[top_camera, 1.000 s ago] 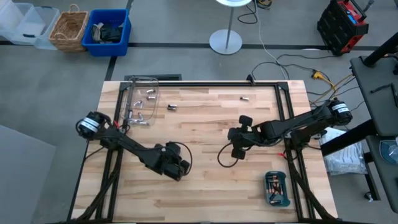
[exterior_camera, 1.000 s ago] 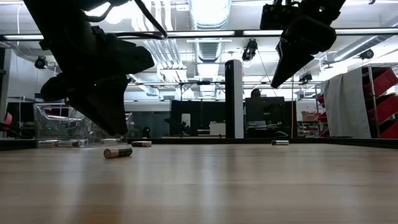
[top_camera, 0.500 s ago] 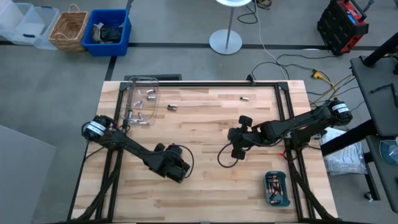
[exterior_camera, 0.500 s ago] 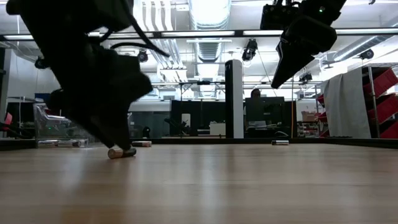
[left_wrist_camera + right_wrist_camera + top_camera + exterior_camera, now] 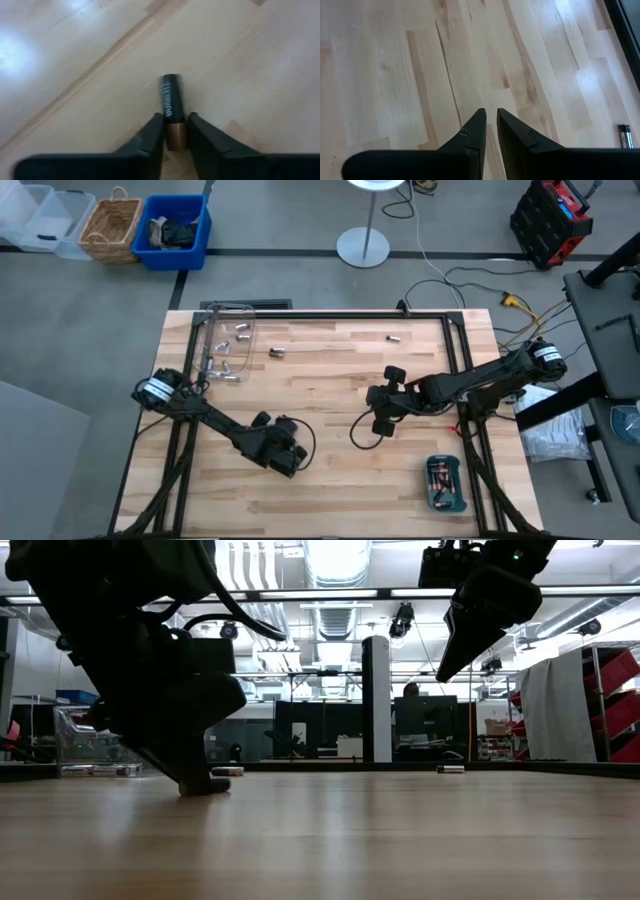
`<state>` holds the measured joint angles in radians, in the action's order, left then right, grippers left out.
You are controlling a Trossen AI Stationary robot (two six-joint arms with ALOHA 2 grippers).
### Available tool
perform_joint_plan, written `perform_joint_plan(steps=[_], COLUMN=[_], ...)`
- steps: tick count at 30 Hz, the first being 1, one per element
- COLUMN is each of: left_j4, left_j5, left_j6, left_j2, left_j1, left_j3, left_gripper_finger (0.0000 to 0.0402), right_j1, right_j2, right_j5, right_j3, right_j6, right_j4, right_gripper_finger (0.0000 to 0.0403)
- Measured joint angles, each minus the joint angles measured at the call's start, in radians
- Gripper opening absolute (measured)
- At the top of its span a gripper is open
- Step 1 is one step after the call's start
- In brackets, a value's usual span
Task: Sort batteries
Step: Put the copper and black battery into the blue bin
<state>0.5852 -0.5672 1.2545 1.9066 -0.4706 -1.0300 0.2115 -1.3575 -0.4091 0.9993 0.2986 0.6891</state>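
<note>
Pale butcher-block table point(image 5: 330, 370), smooth planks. Low on its near left, left gripper point(image 5: 174, 134), dark fingers point(image 5: 152, 136) pinched around one cylindrical battery point(image 5: 172, 107), black body, coppery end. Mid-table, raised, right gripper point(image 5: 489, 125), jaws nearly closed, empty. Two loose cells point(image 5: 277, 353) farther back; more in clear plastic box point(image 5: 228, 350) and teal tray point(image 5: 445, 483).

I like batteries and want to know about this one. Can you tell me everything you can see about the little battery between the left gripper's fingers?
The battery is a small cylinder with a black body and a coppery end, and it looks like metal. It lies flat on the pale wooden table. The left gripper is down at the table, its two dark fingers closed in on either side of the coppery end, while the black end sticks out ahead of them. Nothing else touches it.
</note>
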Motion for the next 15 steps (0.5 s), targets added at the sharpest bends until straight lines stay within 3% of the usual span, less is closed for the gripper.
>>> perform_joint_plan(steps=[3,15], left_j4=[0.0,-0.001], left_j5=[0.011,0.007], left_j6=[0.0,-0.058], left_j2=[-0.01,-0.082], left_j1=[0.0,-0.029], left_j3=[0.004,0.001], left_gripper_finger=[0.0022,0.0022], right_j1=[0.0,0.0], right_j2=[0.0,0.0], right_j5=[0.0,0.0], right_j3=[0.0,-0.002], right_j6=[0.0,-0.002], right_j4=[0.0,-0.003], right_gripper_finger=[0.0038,0.0038])
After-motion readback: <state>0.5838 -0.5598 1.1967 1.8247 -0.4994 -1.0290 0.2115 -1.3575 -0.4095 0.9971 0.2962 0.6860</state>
